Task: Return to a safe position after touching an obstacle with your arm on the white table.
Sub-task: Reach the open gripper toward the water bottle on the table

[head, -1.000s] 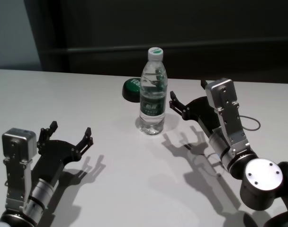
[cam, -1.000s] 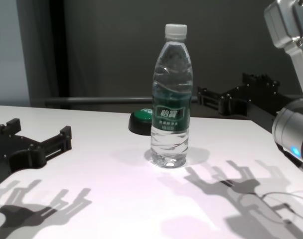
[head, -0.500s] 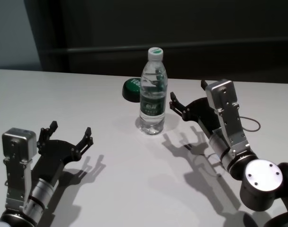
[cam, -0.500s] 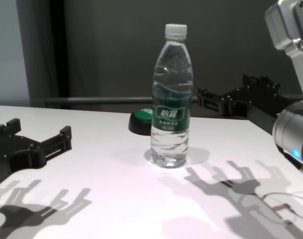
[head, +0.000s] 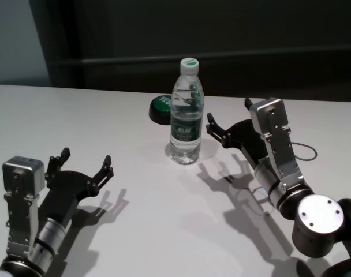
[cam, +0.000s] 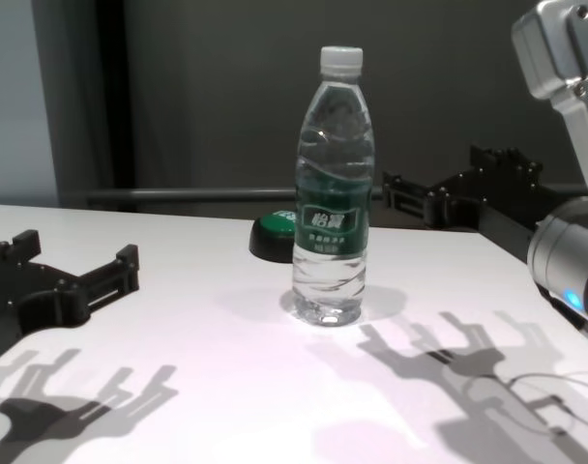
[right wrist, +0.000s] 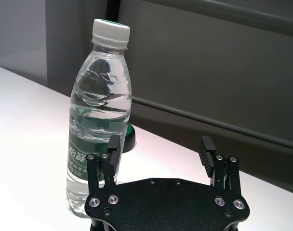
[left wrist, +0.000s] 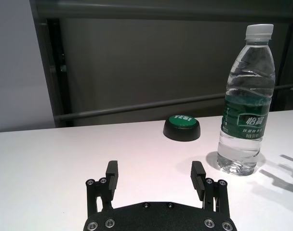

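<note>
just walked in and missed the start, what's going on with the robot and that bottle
Nothing is being held. A water bottle stands upright on the white table, with a green button behind it. The right gripper hovers just right of the bottle, fingers open, not touching it. The left gripper sits open near the table's front left, well away.

Upright bottle (head: 186,113) and button (head: 161,108) block the table (head: 77,121) centre
</note>
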